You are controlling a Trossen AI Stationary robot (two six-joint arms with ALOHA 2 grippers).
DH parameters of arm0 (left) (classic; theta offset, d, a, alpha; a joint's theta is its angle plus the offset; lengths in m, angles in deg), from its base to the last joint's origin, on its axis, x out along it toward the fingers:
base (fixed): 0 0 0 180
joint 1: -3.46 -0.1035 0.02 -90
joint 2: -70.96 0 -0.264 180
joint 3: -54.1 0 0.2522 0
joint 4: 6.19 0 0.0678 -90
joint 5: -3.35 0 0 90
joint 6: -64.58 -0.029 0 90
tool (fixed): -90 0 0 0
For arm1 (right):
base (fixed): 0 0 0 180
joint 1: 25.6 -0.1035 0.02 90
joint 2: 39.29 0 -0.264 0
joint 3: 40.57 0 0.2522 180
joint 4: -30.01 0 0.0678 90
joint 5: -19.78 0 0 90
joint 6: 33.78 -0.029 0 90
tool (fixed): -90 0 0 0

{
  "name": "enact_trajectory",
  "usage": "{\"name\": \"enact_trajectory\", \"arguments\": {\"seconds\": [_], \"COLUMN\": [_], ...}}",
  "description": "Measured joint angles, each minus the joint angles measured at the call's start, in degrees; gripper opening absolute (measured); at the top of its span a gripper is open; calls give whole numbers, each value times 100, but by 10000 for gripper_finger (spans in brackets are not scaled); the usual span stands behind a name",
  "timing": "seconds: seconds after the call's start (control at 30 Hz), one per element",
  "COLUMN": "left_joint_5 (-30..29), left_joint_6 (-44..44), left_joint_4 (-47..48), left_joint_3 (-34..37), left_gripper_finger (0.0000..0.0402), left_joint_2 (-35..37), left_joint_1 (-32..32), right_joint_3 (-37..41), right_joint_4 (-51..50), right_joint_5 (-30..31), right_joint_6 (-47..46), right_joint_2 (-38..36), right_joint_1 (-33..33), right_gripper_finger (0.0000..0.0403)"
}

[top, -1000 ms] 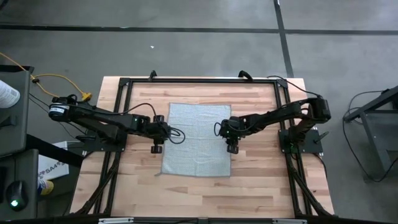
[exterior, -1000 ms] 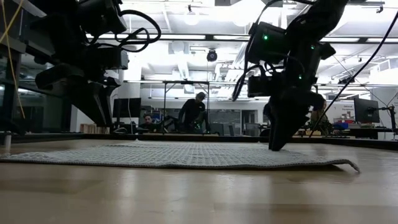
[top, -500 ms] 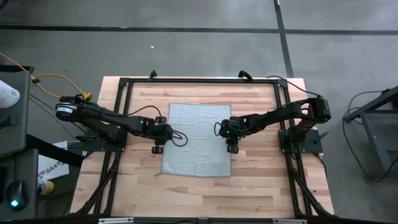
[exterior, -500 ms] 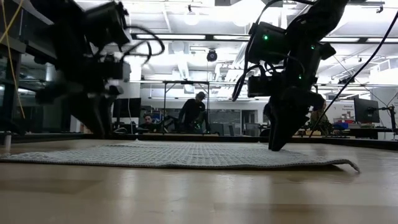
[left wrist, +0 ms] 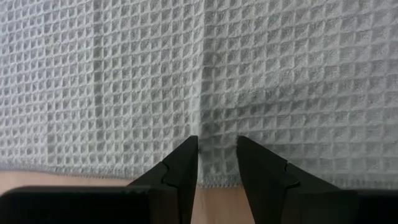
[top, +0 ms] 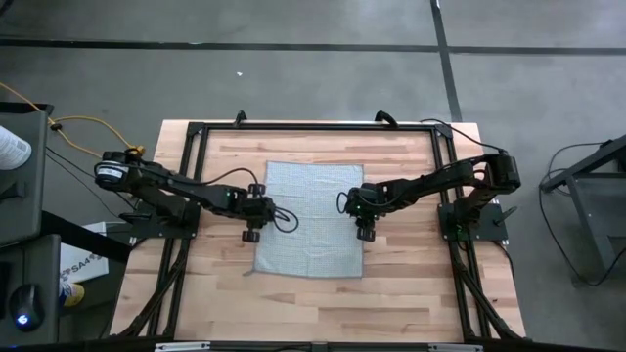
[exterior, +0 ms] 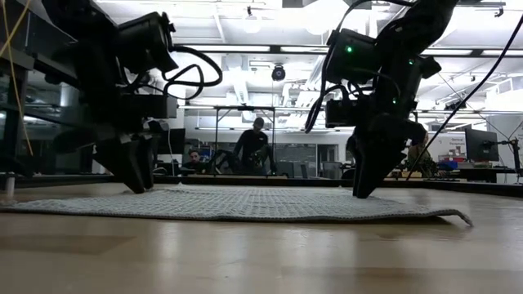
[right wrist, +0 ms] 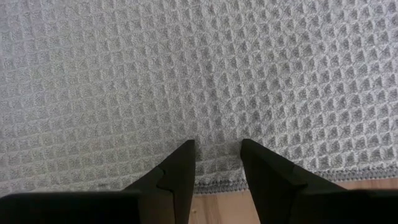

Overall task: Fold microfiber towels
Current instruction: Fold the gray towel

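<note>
Towel lies flat, unfolded, centre of the wooden surface, one corner slightly curled at the near end in low view. No fold made yet.

L gripper sits at towel's left edge, about mid-length. Wrist view: jaws stand a narrow gap apart, fingertips straddling the hem, nothing pinched yet; hem runs across the gap, wood showing just behind it.

R gripper at the opposite edge, roughly level w/ the left. Same picture from its wrist cam: jaws narrowly parted over the stitched hem, fingertips down on or just above cloth, can't tell which. No fabric clamped.

Low view: both grippers point down at the cloth, tips at towel level.

Judgement: pre-grasp on both side edges, prob. for a lift-and-fold.

Risks:
- Tips land on top of hem rather than under it, so jaws close on air or only skim the weave; cloth slips out on lift.
- One side catches, other misses: towel drags skew, fold comes out crooked.
- Tips press hard into the surface, bunching fabric ahead of them.
</note>
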Motion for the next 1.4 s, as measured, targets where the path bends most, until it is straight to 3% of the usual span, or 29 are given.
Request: {"name": "enact_trajectory", "arguments": {"seconds": [0.23,0.37,0.63,1.4], "left_joint_5": [94,990,2016,1957], "left_joint_6": [-139,-254,-439,-365], "left_joint_4": [164,138,144,-5], "left_joint_3": [-160,-158,-160,135], "left_gripper_finger": [111,111,111,111], "left_joint_2": [66,66,131,129], "left_joint_1": [-80,-584,-1335,-1349], "right_joint_3": [2,2,4,4], "right_joint_4": [2,2,0,4], "right_joint_5": [-3,-4,-7,-94], "right_joint_6": [4,-2,2,9], "right_joint_2": [1,1,3,4], "right_joint_1": [0,-2,-2,-2], "right_gripper_finger": [126,126,126,126]}}
